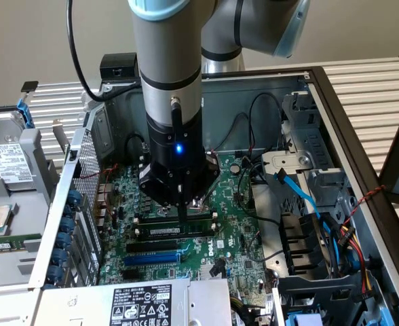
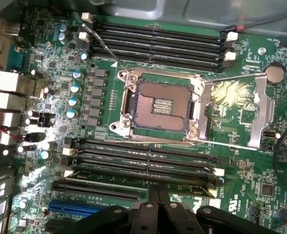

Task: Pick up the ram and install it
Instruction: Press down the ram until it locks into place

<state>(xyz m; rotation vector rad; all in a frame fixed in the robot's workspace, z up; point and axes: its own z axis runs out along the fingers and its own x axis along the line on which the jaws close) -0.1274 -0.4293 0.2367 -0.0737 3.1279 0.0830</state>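
The ram (image 1: 176, 231), a long thin green stick with a white label, stands upright in a memory slot of the motherboard (image 1: 233, 238) inside the open computer case. My gripper (image 1: 186, 212) points straight down, shut, with its fingertips at the top edge of the ram near its middle. In the wrist view the shut gripper (image 2: 158, 191) reaches over the nearest memory slot row (image 2: 109, 170), where the stick shows edge-on. Nothing is held between the fingers.
An open CPU socket (image 2: 158, 105) with its raised metal frame (image 2: 236, 114) lies between two banks of memory slots. A blue expansion slot (image 1: 152, 258) lies just in front. Blue and black cables (image 1: 301, 197) and a drive cage crowd the exterior view's right; a hard drive (image 1: 9, 170) lies outside the case.
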